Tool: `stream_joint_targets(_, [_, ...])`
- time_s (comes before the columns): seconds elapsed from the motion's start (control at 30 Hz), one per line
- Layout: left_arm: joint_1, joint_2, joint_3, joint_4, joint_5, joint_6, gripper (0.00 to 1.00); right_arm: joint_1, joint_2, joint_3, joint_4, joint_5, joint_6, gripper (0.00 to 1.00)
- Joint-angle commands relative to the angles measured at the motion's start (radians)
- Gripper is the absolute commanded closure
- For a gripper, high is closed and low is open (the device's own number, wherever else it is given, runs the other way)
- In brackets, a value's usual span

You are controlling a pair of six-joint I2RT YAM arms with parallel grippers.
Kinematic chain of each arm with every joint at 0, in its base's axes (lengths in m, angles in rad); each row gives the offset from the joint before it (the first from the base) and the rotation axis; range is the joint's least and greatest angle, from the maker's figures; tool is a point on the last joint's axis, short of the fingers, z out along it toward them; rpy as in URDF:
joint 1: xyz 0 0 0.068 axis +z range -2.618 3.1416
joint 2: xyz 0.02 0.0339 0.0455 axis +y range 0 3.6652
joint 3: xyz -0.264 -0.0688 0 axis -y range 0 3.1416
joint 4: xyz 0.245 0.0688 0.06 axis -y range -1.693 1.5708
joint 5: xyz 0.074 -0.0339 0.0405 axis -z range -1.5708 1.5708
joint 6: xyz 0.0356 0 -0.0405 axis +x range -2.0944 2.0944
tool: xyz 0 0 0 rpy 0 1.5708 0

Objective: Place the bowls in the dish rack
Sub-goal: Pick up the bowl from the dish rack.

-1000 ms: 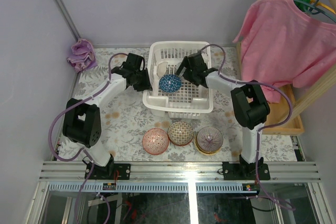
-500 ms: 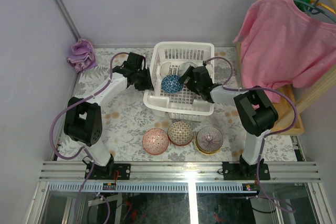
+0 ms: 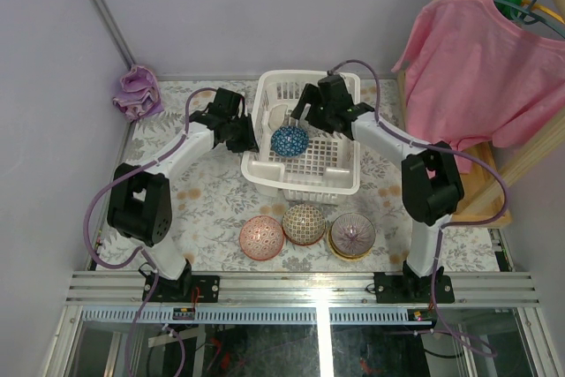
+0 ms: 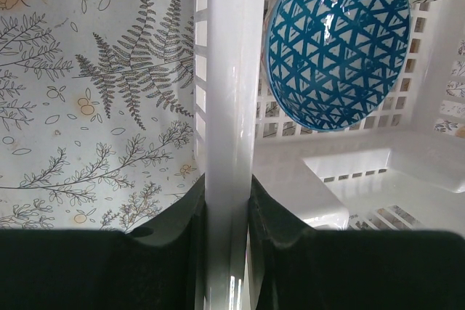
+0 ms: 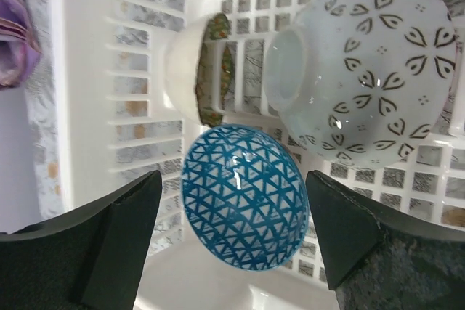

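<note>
Purple cloth [image 3: 137, 92] lay at the desk's [image 3: 212, 205] far-left corner. Left fingers [image 4: 192, 234] were narrow and clamped on the left wall of the dish rack [image 3: 265, 169].

Inside the rack:
- The blue-white netted bowl [image 5: 243, 197] sat near that wall, its outside showing.
- The cream bowl [image 5: 190, 70] stood on edge beside it.
- The white leaf-patterned bowl [image 5: 370, 78] lay mouth-down.

Right fingers [image 5: 127, 234] were spread wide above the netted bowl, holding nothing.

On the desk in front of the rack was a close row: pink bowl [image 3: 261, 237], tan netted bowl [image 3: 304, 223], yellow-rimmed bowl [image 3: 352, 235]. Pink shirt [image 3: 477, 68] hung at far right.
</note>
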Motion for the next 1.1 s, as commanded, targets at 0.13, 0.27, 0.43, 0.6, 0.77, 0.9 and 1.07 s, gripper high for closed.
stream_joint_targets(0.13, [0.011, -0.033, 0.004, -0.003, -0.024, -0.010, 0.81, 0.032, 0.057, 0.114, -0.321, 0.057, -0.112, 0.13])
stream_joint_targets(0.27, [0.011, -0.035, 0.003, -0.003, -0.016, -0.014, 0.81, 0.044, 0.068, 0.108, -0.310, 0.066, -0.115, 0.16])
stream_joint_targets(0.43, [0.011, -0.040, -0.002, -0.004, -0.016, -0.014, 0.82, 0.068, 0.134, 0.153, -0.307, 0.069, -0.115, 0.27])
stream_joint_targets(0.6, [0.012, -0.047, -0.004, -0.006, -0.019, -0.010, 0.82, 0.097, 0.204, 0.240, -0.346, 0.102, -0.116, 0.35])
stream_joint_targets(0.77, [0.011, -0.050, 0.002, -0.017, -0.025, -0.003, 0.82, 0.108, 0.229, 0.254, -0.360, 0.125, -0.119, 0.51])
stream_joint_targets(0.9, [0.011, -0.048, 0.008, -0.023, -0.025, 0.000, 0.82, 0.110, 0.212, 0.250, -0.363, 0.131, -0.127, 0.81])
stream_joint_targets(1.07, [0.012, -0.051, 0.013, -0.027, -0.026, 0.003, 0.82, 0.109, 0.134, 0.238, -0.353, 0.151, -0.156, 1.00])
